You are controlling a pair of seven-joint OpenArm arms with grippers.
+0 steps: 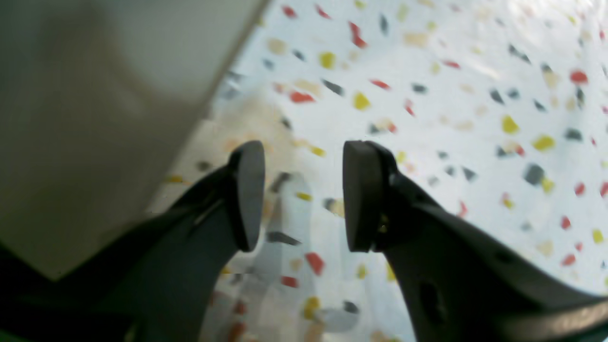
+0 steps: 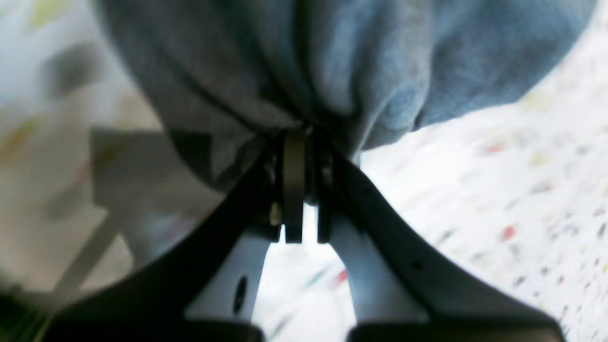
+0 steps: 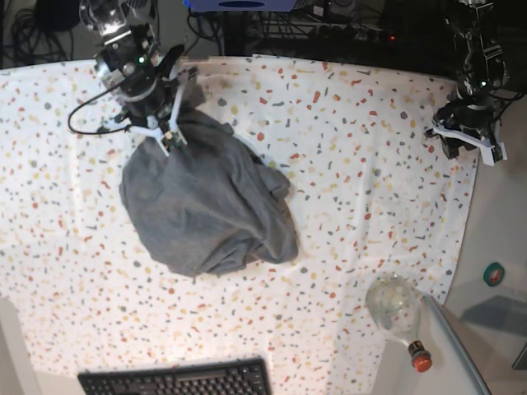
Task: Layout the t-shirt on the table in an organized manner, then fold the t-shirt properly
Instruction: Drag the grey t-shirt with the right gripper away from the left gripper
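The t-shirt [image 3: 206, 206] lay in a big grey heap on the table [image 3: 346, 148], a bit left of the middle in the base view, and it was bunched up and wrinkled, not flat. The right gripper [image 3: 165, 132] was at the top end of the heap, near the far edge of the table. In the right wrist view, its jaws were squeezed tight together on a pinch of the grey cloth [image 2: 332, 71], and the cloth hung in soft folds just past the fingertips. The speckled table [image 2: 498, 190] showed under and beside it. The left gripper [image 3: 465, 140] was far away from the shirt, over by the other side edge of the table. In the left wrist view, the left gripper [image 1: 304, 194] had its jaws spread apart with nothing between them, only the spotted table [image 1: 427, 118] below. A plain pale surface [image 1: 95, 118] showed next to the spotted cloth there. A clear bottle [image 3: 398, 314] with a red cap lay near the front corner, and a black keyboard [image 3: 173, 378] sat at the front edge.
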